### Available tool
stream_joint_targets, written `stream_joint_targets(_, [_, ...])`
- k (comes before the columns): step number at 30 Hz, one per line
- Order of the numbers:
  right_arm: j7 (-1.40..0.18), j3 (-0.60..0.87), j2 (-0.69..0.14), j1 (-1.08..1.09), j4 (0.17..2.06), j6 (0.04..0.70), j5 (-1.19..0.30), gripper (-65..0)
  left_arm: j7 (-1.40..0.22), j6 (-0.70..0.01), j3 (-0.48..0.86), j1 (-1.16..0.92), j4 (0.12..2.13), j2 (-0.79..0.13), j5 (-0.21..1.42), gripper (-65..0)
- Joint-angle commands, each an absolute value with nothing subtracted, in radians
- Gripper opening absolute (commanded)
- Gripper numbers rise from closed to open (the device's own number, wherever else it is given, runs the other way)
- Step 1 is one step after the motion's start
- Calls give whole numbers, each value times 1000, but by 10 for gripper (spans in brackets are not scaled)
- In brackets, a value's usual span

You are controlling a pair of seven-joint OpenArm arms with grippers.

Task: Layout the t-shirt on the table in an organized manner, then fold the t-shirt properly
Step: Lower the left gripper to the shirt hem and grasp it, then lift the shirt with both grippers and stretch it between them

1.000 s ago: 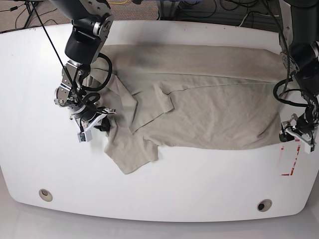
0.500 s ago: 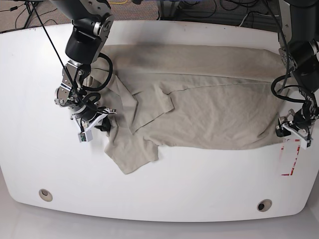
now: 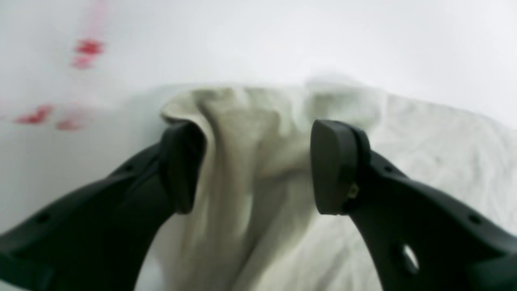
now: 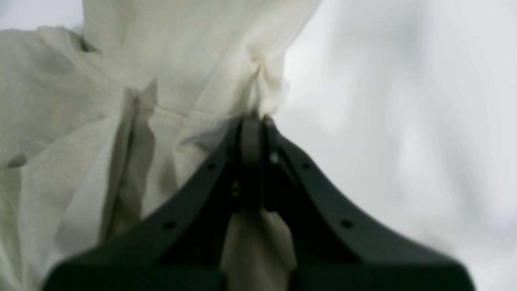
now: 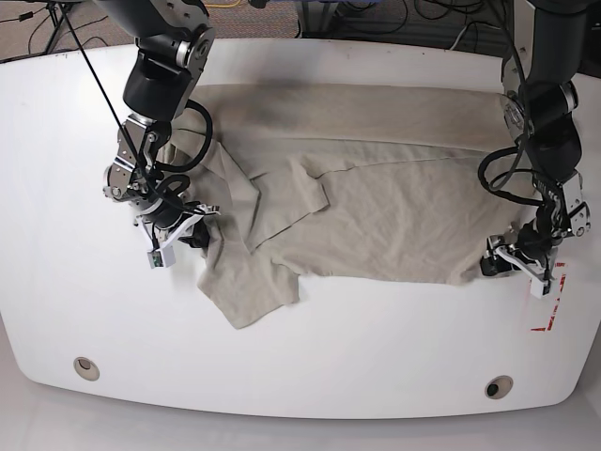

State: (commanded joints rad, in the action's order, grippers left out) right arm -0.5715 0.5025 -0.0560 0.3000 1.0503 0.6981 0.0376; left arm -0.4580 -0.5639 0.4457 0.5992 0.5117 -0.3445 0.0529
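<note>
The beige-grey t-shirt (image 5: 376,207) lies spread across the white table (image 5: 310,348), with a sleeve and flap folded over on its left part. My right gripper (image 5: 192,237), on the base view's left, is shut on a fold of the shirt's edge (image 4: 121,101); in its wrist view the gripper (image 4: 252,125) has closed jaws pinching cloth. My left gripper (image 5: 498,263) is at the shirt's lower right corner. In its wrist view the gripper (image 3: 254,165) is open, with bunched shirt cloth (image 3: 250,133) between its fingers (image 3: 331,165).
A red-outlined mark (image 5: 549,305) lies just right of the left gripper and shows blurred in the left wrist view (image 3: 87,46). Two grey grommet holes sit near the front edge, one left (image 5: 85,367) and one right (image 5: 498,387). Cables lie beyond the far edge.
My left gripper has moved left in the base view, from beside the red mark onto the shirt's lower right corner. The right gripper has stayed in place, holding the cloth.
</note>
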Motion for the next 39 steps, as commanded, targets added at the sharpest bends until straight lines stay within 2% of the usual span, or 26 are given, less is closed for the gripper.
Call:
stream_joint_targets(3, [-572,503,-56,300,1050,698,38,-650,-456,-510,446,599,512,-344,53,-439])
stream_joint_targets(5, [-572,503,-56,300,1050,698,38,-650,-444,-473,446,599,512,-344,53,-557])
stream_joint_targets(7, [-572,503,-56,302,1052,698,38,-650,-423,-456,444,598,512,-344,53,-633])
stream_joint_targets(8, [-572,501,-56,303,1052,698,38,-650,-414,-455,443,598,512,-344,53,-650])
stream_joint_targets(15, [-572,424,-59,300,1087,698,38,-650,-412,-461,443,599,524,-349,58,-650])
stream_joint_targets(18, [-573,400,-58,291,1142,698,38,-650,-420,-487,443,595,570,-349,58,-650])
stream_joint_targets(27, [-704,354,-56,260,1343,698,36,-650,-510,-555,449,561,773,-346,59,-650])
stream_joint_targets(34, [-759,351,-56,237,1486,698,36,-650,-573,-562,450,519,932,-343,64,-650])
stream_joint_targets(39, [-822,348,-62,252,1570,698,38,-650,-641,-562,450,503,1032,-348,162,-650])
